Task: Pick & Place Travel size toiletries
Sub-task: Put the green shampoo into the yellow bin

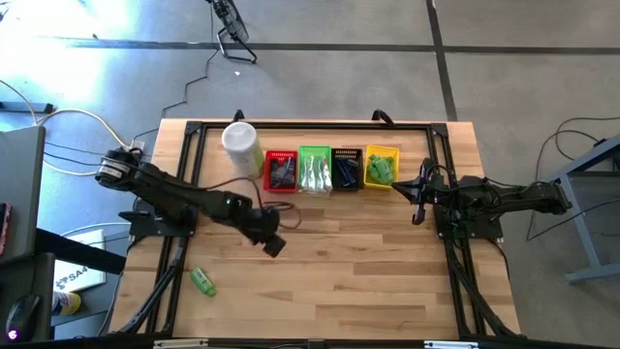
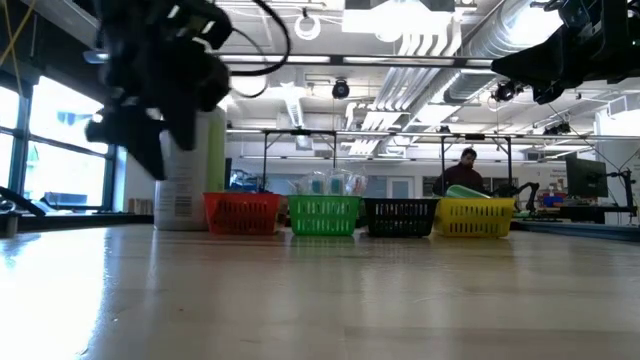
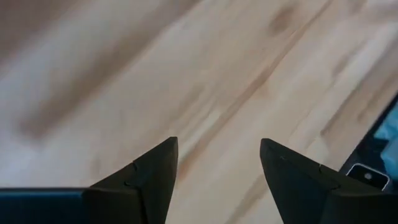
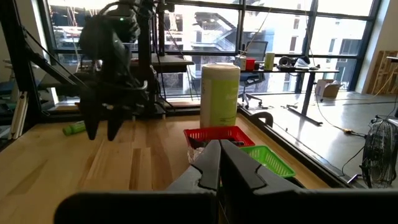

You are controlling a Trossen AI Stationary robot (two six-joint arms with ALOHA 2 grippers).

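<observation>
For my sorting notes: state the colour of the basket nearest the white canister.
Red basket, clearest in the high view.

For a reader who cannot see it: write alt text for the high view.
From above, the left hand hovers open and empty over a wooden table, with a lone green bottle near the table's front left. Behind stand a white canister and red, green, black and yellow baskets; the right hand waits shut.
</observation>
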